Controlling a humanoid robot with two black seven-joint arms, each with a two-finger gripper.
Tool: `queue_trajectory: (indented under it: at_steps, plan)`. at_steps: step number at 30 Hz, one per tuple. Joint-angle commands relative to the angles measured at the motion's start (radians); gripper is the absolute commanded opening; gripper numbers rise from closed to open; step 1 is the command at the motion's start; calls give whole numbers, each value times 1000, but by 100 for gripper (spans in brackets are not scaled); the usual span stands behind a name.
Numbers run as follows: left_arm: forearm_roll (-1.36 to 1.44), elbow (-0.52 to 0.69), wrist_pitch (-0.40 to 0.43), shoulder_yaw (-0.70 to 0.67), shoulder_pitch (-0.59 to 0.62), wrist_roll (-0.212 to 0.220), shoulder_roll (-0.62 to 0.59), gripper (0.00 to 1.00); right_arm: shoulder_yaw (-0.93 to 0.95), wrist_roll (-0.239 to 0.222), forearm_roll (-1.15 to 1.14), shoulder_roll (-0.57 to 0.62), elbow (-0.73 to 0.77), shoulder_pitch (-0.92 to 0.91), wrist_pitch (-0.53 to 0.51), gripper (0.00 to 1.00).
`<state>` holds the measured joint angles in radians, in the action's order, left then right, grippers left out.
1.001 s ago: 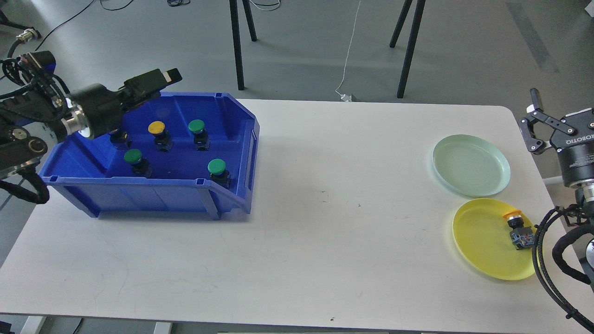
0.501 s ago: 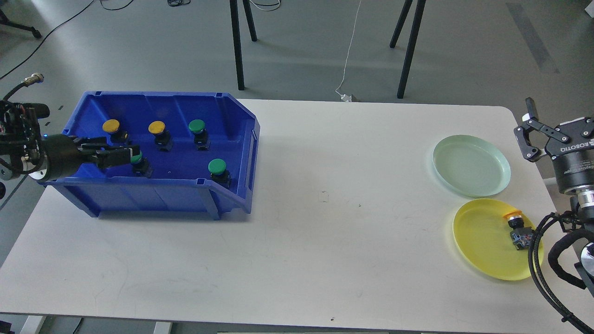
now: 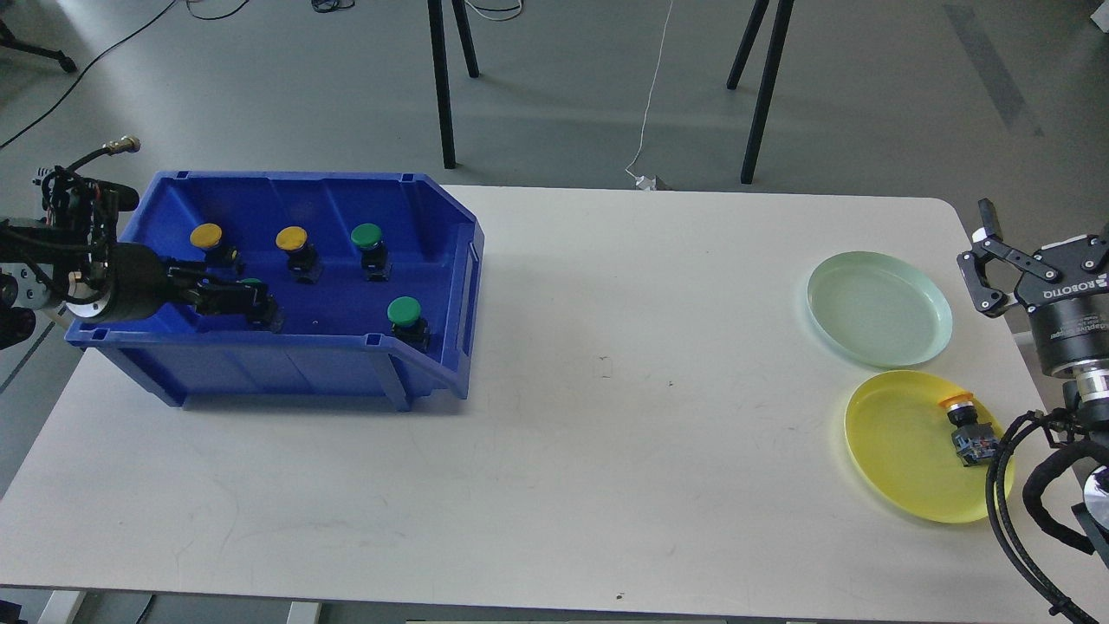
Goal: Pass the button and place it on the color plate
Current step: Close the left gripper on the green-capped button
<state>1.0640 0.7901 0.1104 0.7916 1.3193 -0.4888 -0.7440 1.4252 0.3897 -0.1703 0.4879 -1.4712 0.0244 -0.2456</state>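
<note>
Bin (image 3: 286, 364) position: the blue container sits at the left end of the white table (image 3: 554, 451). It holds two yellow buttons and three green ones. Note that your left gripper (image 3: 251, 302) reaches in over the left wall and lies low across the floor of the bin, its fingertips at the green button (image 3: 256, 303) nearest the front-left corner. The jaws are at that button's cap, but the dark fingers merge with the dark button body, so you cannot tell how far they are open or whether a firm hold exists.

Your right gripper (image 3: 992, 260) waits at the far right edge of the table, jaws spread wide and holding nothing. The pale green plate (image 3: 879, 308) beside it is bare. The yellow plate (image 3: 918, 446) carries one yellow-capped button (image 3: 969, 426) lying on its side.

Hazards, judged from this position:
- Weak pinch. If the fingers bear on the rounded cap and not on the body, the button will likely slip out during the lift.
- Wall contact. The wrist rides close to the bin's left rim; a lift that drags sideways could catch the rim and shift or tip the bin.
- Neighbour disturbance. The yellow button (image 3: 208, 236) stands near the arm's path; a careless withdrawal could knock it over.
- Handover miss. The two grippers are well apart, so a poor meeting point risks a drop onto the table.
- Colour error. This button belongs on the pale green plate.
</note>
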Motion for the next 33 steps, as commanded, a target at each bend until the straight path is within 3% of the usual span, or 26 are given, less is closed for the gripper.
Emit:
queue_trajectory:
  at_steps: [1, 24, 30, 33]
  plan:
    - [1, -37, 28, 0, 0, 0, 32, 96, 1, 0, 0, 1, 0, 2, 0, 99]
    - [1, -167, 58, 12, -66, 0, 126, 96, 0, 1, 0, 0, 0, 12, 0, 99]
    - [-1, -183, 60, 12, -78, 0, 135, 92, 1, 1, 0, 0, 0, 11, 2, 99]
    - [-4, -184, 101, 8, -77, 0, 146, 87, 1, 3, 0, 0, 0, 12, 5, 99]
